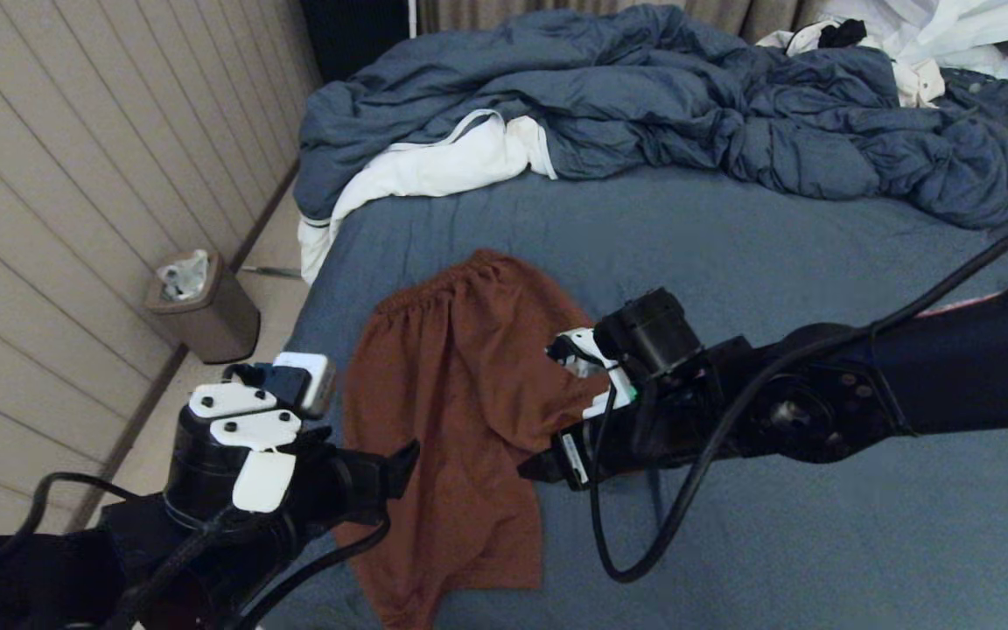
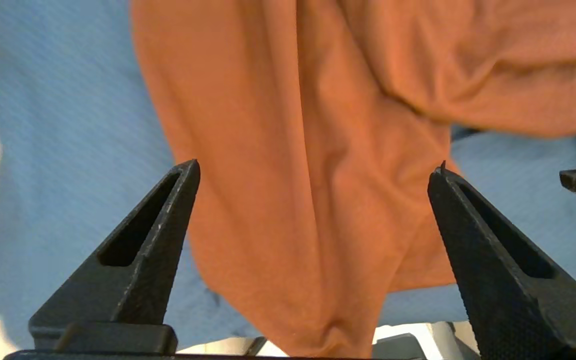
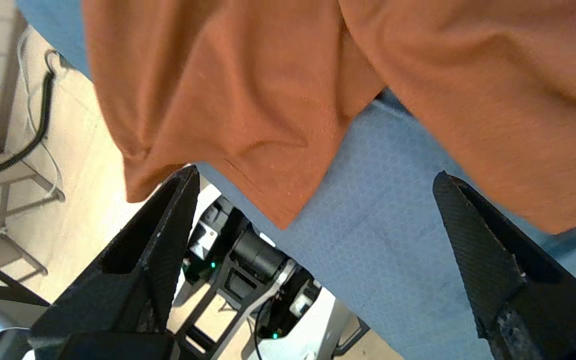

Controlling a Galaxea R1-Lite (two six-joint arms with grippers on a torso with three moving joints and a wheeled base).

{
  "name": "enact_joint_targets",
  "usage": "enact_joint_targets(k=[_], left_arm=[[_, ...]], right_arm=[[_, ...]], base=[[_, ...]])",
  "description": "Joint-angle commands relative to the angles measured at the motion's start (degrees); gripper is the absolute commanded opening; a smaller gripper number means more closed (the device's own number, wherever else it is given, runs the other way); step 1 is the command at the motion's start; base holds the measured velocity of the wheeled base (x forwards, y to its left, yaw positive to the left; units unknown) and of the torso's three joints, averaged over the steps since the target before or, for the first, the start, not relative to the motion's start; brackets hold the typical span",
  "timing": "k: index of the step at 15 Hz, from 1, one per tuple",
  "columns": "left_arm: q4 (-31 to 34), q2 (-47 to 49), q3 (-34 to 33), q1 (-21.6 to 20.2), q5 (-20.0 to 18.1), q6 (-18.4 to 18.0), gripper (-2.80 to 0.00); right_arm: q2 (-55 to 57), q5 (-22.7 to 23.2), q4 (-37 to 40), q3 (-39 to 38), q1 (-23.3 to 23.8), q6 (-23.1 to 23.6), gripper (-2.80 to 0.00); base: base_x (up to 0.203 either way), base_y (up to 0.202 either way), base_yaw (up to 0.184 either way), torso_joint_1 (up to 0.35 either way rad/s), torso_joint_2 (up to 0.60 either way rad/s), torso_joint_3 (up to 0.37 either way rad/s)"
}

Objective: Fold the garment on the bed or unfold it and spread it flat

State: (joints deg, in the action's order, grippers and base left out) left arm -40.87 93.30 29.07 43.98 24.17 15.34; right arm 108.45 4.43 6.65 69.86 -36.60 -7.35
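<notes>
The rust-brown shorts [image 1: 451,394] lie lengthwise on the blue-grey bed [image 1: 775,289], with the gathered waistband [image 1: 443,293] at the far end and a leg end at the bed's near edge. One side is bunched up by my right gripper. No drawstring or logo shows. My left gripper [image 1: 401,466] hovers open at the near left side of the shorts [image 2: 318,150], gripping nothing [image 2: 318,165]. My right gripper [image 1: 535,468] hovers open at their right side. Between its fingers [image 3: 315,172] are bare sheet [image 3: 378,210] and a hem corner [image 3: 268,195].
A rumpled blue duvet [image 1: 688,96] fills the far end of the bed, with white clothes [image 1: 434,166] under its left part and more white clothes [image 1: 933,35] at the far right. A waste bin [image 1: 202,306] stands on the floor by the panelled wall, left of the bed.
</notes>
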Motion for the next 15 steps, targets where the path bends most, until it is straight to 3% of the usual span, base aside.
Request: enact_joint_targets(k=[1,2,5,15], left_arm=[[4.16,-6.07,2.26,-0.24,0.17,-0.05,0.0],[5.67,-7.22,2.37,-0.29,0.11,-0.21,-2.8],[9.14,-9.04,2.74,-0.47,-0.09,0.04,-2.8],[9.14,-10.07,2.83,-1.84,0.0,0.22,-2.8]], right_arm=[[-1.58,-0.01,0.03,-0.15,-0.12,-0.03,0.0],[-1.82,-0.03,-0.11,-0.52,-0.23,0.05,-2.8],[-2.54,-0.12,-0.14,-0.78,-0.41,0.23,-2.8],[-2.29,-0.12,-0.23,-0.61,-0.32,0.16,-2.8]], base=[[0.0,0.0,0.0,0.0,0.0,0.0],[0.0,0.0,0.0,0.0,0.0,0.0],[0.0,0.0,0.0,0.0,0.0,0.0],[0.0,0.0,0.0,0.0,0.0,0.0]])
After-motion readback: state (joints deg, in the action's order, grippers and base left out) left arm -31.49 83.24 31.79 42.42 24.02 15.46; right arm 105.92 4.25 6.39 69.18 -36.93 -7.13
